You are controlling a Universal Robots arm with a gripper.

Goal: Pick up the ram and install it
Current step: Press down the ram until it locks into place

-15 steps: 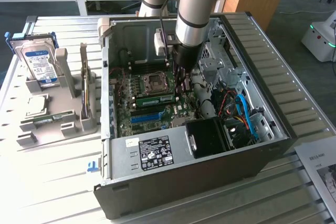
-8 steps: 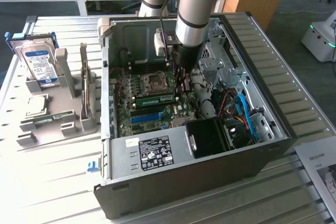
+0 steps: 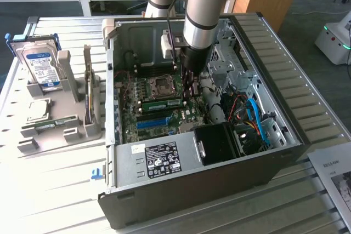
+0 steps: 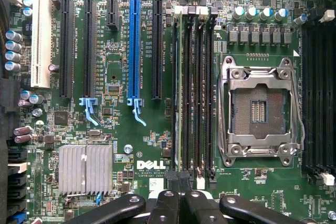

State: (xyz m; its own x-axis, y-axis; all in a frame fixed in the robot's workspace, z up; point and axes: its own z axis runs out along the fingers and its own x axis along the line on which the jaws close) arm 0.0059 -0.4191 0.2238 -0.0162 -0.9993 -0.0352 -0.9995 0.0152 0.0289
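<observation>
The ram (image 4: 182,93) is a thin green stick seen edge-on, standing in one of the black memory slots beside the CPU socket (image 4: 257,111). In the exterior view the ram (image 3: 162,104) lies along the motherboard inside the open computer case (image 3: 285,108). My gripper (image 4: 179,179) is shut, its black fingertips pressed together right at one end of the stick. Whether they touch it I cannot tell. In the exterior view the gripper (image 3: 186,92) reaches straight down into the case to the ram's end toward that view's right.
Empty black slots flank the ram, and a blue expansion slot (image 4: 134,51) and silver heatsink (image 4: 84,169) lie nearby. Outside the case, a grey holder (image 3: 71,130) carries a blue-labelled hard drive (image 3: 41,67) and another green stick (image 3: 55,123). Cables (image 3: 255,116) crowd the case's right.
</observation>
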